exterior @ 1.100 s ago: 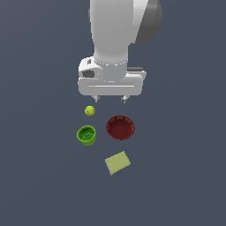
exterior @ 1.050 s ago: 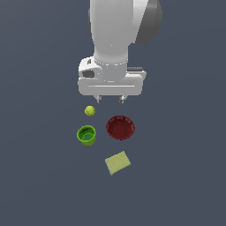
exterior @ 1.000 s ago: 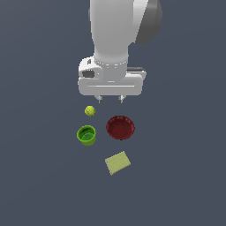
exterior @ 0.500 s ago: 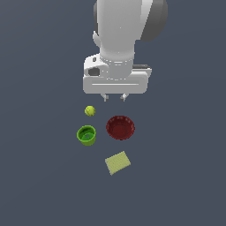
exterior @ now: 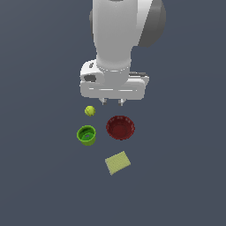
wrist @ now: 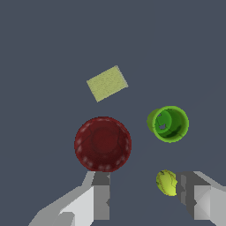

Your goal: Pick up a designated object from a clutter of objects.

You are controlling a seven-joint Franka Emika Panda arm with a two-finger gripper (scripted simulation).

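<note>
Green cup untouched on worktop, lower-left of centre. End effector above, spread wide, empty. Descent, grasp, lift remain.

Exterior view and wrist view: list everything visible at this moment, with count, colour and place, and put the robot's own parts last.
green cup: one, bright green with a darker inside, upright on the dark surface, at the exterior view's left of the bowl.
ball: one, yellow-green, farther back than the cup, apart from it.
red bowl: one, dark red, fluted, at the exterior view's right of the cup, not touching it.
sponge: one, pale yellow, flat square, nearest the exterior camera.
surface: one, dark grey-blue, under everything.
arm: one, white and grey, above the objects.
gripper: one, fingers apart, holding nothing, raised above the clutter.
</note>
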